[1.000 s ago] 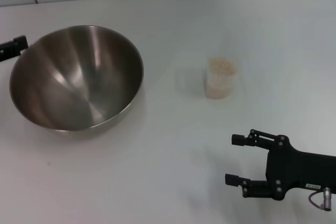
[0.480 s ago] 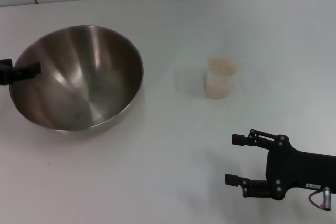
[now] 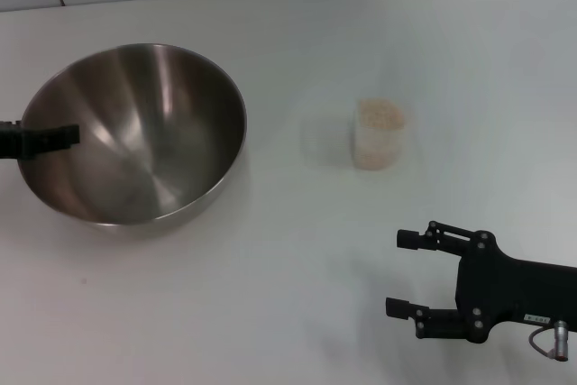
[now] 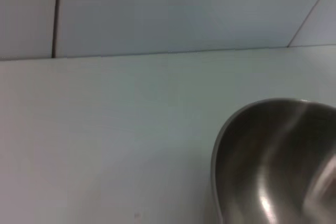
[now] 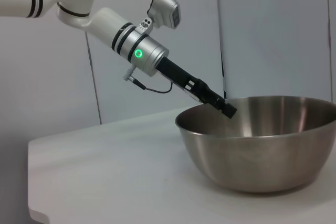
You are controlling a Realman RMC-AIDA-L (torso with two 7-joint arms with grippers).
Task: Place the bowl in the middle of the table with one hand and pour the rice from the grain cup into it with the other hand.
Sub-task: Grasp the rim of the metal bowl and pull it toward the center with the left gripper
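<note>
1. My left hand (image 3: 63,137) is at the bowl (image 3: 135,132) rim on its left side, tip just over the edge; can't tell if it's open or closed
2. Bowl sits upright on the left part of the surface (image 3: 270,295)
3. Grain cup (image 3: 380,135) with rice (image 3: 380,115) stands near centre, well apart from the bowl
4. My right hand (image 3: 403,274) is low near the front right, fingers spread wide, holding nothing

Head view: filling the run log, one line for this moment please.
left gripper at bowl rim | right gripper open, idle | grain cup full, untouched
</note>
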